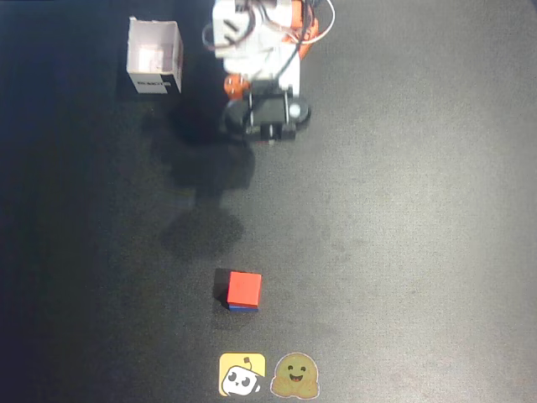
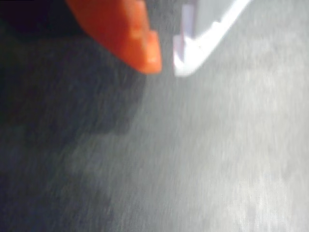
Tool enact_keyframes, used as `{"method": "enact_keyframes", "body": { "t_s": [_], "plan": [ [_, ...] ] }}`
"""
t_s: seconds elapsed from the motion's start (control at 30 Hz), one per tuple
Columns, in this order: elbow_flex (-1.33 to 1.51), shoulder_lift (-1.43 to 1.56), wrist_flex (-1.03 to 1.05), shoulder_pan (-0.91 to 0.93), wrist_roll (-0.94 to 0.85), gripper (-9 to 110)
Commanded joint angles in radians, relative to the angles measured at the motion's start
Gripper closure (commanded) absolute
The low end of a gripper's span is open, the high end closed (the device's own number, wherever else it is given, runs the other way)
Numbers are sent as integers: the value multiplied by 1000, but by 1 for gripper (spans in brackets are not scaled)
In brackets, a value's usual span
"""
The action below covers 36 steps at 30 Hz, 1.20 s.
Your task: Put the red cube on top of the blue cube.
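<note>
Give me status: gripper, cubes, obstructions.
Gripper empty, fingertips nearly together, folded back near base. Red cube sits on blue cube, stacked. White box far off, nothing in the way.

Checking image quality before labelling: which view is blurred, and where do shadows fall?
Wrist view: smeared throughout, gripper fingertips soft-edged, dark shadow at left. Overhead view: fairly sharp, red cube crisp on the blue cube; arm shadows lie on the table above the cubes.

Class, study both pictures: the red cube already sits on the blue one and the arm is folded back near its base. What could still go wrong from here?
1. The red cube sits slightly off the blue cube, whose edge peeks out below; a table bump might topple it.
2. The gripper hangs well above the table, fingertips almost together and empty; lowering too far could scrape it.
</note>
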Motion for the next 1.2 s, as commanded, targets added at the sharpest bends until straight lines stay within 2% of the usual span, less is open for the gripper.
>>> {"method": "enact_keyframes", "body": {
  "t_s": [0.0, 0.3, 0.63, 1.17],
  "plan": [
    [40, 114, 21, 6, -5, 101],
    [133, 114, -58, 8, -35, 101],
    [137, 114, -32, 3, -117, 101],
    [137, 115, -31, 9, -120, 101]
  ]
}}
